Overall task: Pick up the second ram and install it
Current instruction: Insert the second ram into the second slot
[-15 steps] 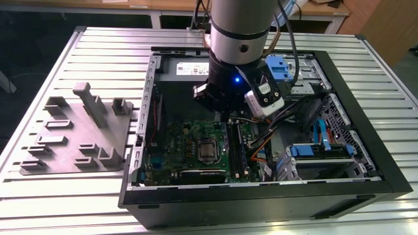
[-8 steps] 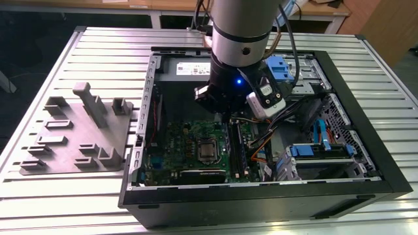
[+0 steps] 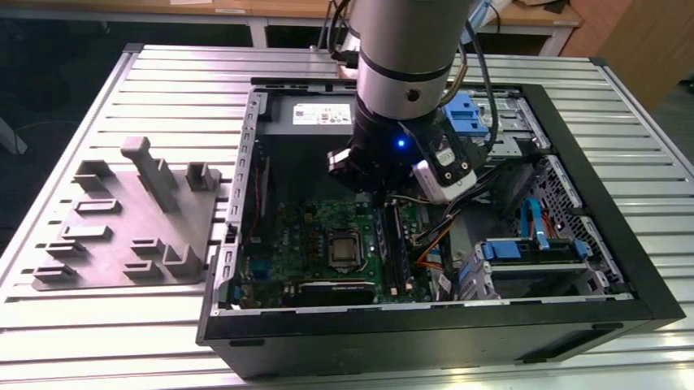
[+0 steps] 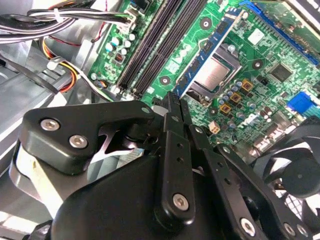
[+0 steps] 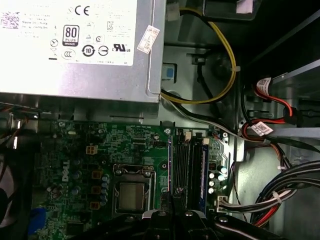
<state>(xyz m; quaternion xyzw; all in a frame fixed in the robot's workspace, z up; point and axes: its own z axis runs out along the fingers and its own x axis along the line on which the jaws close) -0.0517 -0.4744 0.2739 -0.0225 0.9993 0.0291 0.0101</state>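
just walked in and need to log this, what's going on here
A robot arm is working inside an open computer case. Its gripper is shut on the second ram, lined up right beside the processor socket on the motherboard. Whether it is seated can't be told.

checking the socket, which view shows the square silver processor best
First wrist view: the square silver processor lies whole and face-on. The second wrist view shows it slanted; the exterior view, from afar.

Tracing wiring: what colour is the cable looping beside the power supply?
The cable is yellow; the first wrist view shows it best.
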